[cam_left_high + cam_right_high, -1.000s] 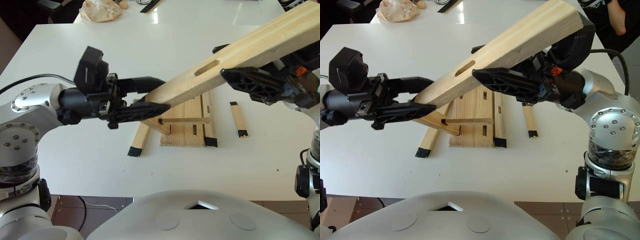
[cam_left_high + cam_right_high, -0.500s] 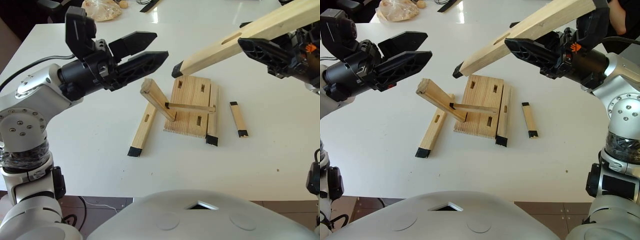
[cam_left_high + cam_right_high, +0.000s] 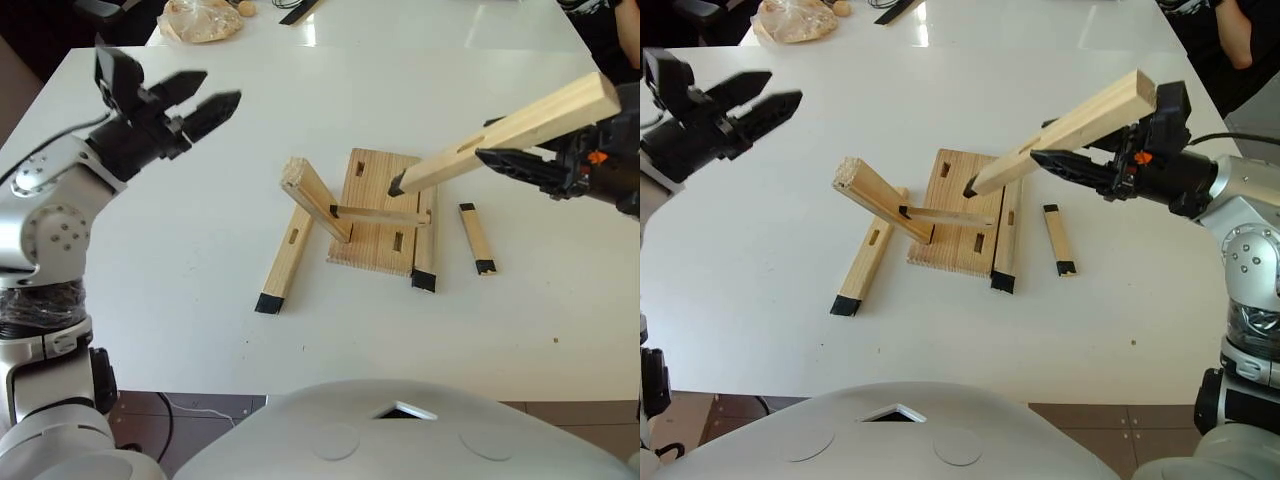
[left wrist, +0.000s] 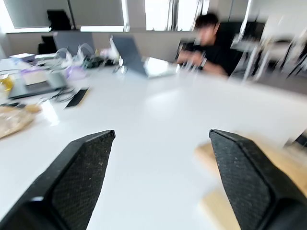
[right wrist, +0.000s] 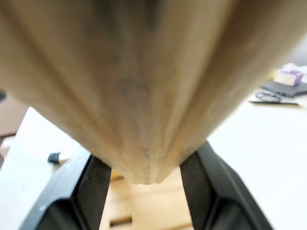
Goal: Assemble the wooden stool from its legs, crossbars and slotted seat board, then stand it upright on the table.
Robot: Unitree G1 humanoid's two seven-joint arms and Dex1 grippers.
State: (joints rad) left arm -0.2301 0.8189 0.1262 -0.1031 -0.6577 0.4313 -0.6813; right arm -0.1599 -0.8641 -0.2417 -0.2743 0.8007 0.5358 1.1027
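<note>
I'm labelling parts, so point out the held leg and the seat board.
held leg (image 3: 520, 128): left eye view, about the middle of its length.
seat board (image 3: 372, 196): left eye view, bare wood between slots.

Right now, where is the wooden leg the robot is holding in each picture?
Left eye view: leg slants across the right half, black tip over the seat board.
Right eye view: same slant, right of centre.
Left wrist view: blurred wood; cannot tell which piece.
Right wrist view: close up, seat board beyond.
Shared landmark: seat board.
</note>
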